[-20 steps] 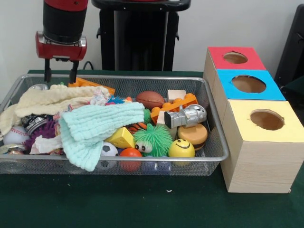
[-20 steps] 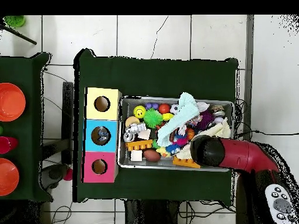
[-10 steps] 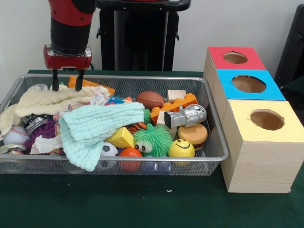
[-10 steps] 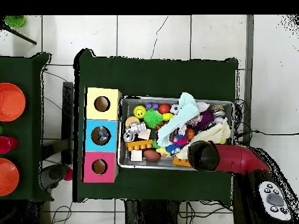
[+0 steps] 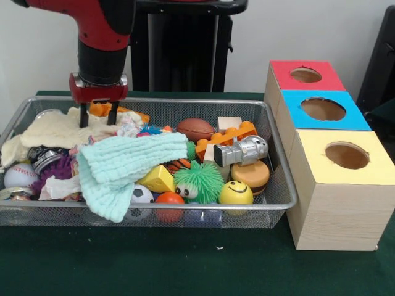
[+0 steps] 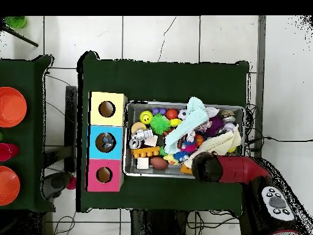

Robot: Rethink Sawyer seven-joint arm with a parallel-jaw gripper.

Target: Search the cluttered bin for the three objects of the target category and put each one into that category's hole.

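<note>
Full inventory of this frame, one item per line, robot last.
Bin: 1, wire mesh, on the green table.
Boxes: 3, each with a hole, right of bin: red far, blue middle, yellow near.
Mint cloth: 1, draped over the toys.
Cream cloth: 1, bin's far left.
Football: 1, brown, far middle.
Fuzzy ball: 1, green, near middle.
Smiley ball: 1, yellow, near right.
Baseball: 1, white, left wall.
Soccer ball: 1, near wall.
Silver toy: 1, right.
Gripper: 1, red and black, open, over the cream cloth.
</note>
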